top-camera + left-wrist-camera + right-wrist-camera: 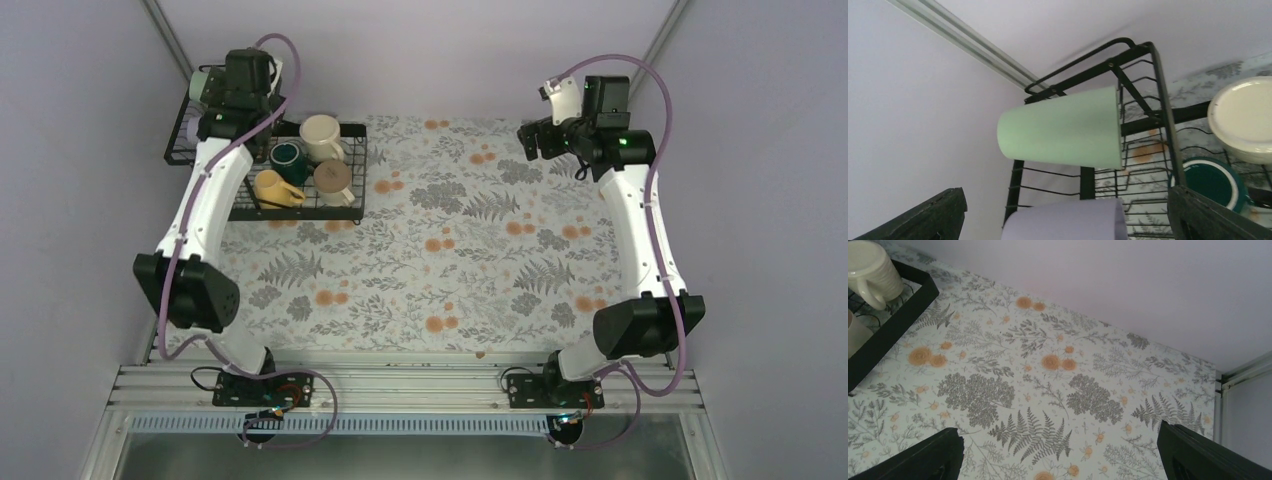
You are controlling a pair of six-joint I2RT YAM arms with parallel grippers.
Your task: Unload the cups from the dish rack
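**Lavender cup between the left fingers, nothing grasped yet**

Closest to the left wrist lens, the lavender cup [1063, 225] pokes up at the bottom edge, between the two dark fingers [923, 217] of my left hand [1066, 194]. That hand is fully released and holds nothing. Just beyond lies the mint-green cup [1063, 130], against the black wire of the rack [1159, 100] at its raised end.

What my coming move turns on is this. Both cups lie straight ahead of the left hand. In that view each has its long axis running across the gap, from one finger toward the other. The mint-green one has its wider mouth toward the right of the frame. I judge that closing from this pose would squeeze a cup end to end, so I would roll the wrist first and pinch across the body. Whether the cups rest on their sides or stand inverted I cannot tell.

From overhead, the teal mug [289, 155], cream mug [322, 135], yellow mug [275, 188] and beige mug [333, 178] sit on the rack's flat tray at the far left of the desk [450, 260]. My right hand [1059, 434] is released too and empty. It hangs over the far right of the desk, well apart from the rack. The left arm is clearly nearer, so I reckon the first lift is its job.
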